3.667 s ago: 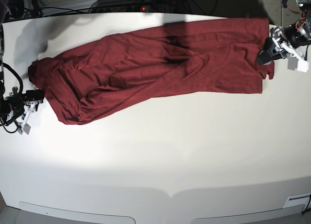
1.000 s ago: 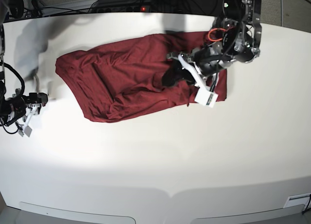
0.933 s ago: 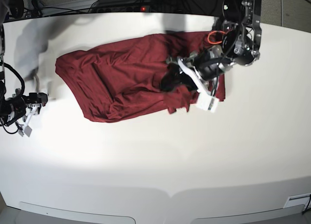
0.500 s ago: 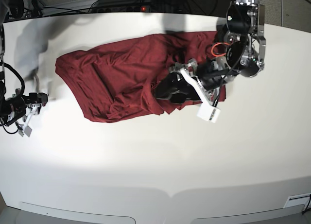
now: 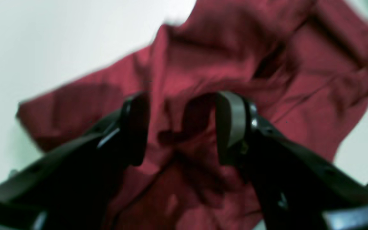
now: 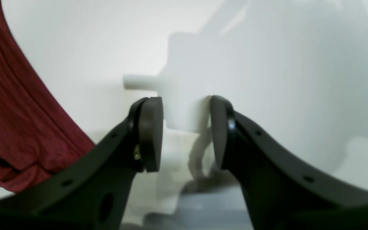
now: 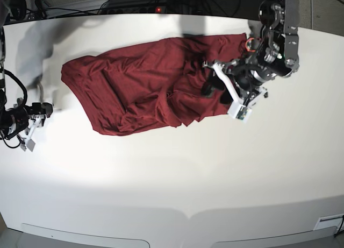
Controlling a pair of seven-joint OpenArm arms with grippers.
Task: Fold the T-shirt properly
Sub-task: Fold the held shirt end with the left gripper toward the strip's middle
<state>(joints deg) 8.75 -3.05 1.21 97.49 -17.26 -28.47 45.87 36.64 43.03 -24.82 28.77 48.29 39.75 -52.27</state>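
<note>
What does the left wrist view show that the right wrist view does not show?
Only the left wrist view shows the left tool, open above bunched folds in the T-shirt. Only the right wrist view shows the right tool, open over the bare white table, empty. Both show maroon fabric and white table.

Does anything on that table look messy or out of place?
Yes: the dark red thin knit shirt lies bunched and wrinkled across the white table, its near edge ragged, not folded flat.
</note>
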